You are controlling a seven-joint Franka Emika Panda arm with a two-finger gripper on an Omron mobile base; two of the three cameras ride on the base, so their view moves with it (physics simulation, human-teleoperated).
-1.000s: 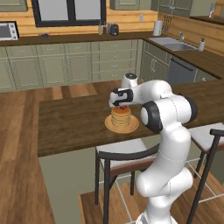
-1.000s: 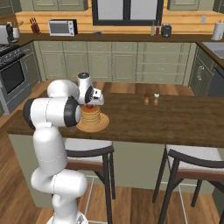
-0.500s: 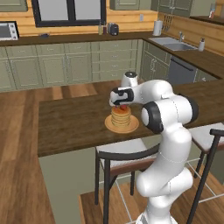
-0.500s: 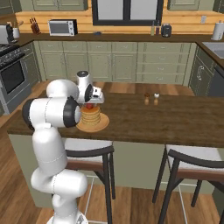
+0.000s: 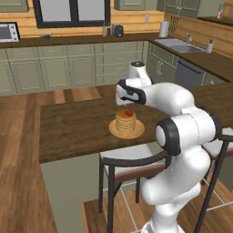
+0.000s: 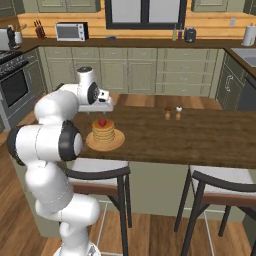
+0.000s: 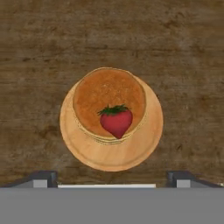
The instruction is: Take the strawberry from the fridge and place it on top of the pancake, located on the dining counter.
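The counter [image 7: 183,48] is dark, matt, grainy wood; the plate [image 7: 151,135] smooth pale wood (the strawberry [image 7: 117,121] looks glossy).

strawberry [image 7: 117,121] on pancake [image 7: 105,96] — toward its edge | pancake on plate [image 7: 78,146] | plate on dining counter [image 6: 200,137] | shakers [image 6: 172,113] right of plate, apart | stools [image 6: 97,172] before counter — two

A: What changed at the pancake [image 7: 109,103]?
B: The gripper [image 7: 112,178] has spread its jaws wide and let go; the strawberry [image 7: 116,120] now lies free on the stack's top, toward one edge.
A: And the hand?
B: Slightly higher above the pancake than before.
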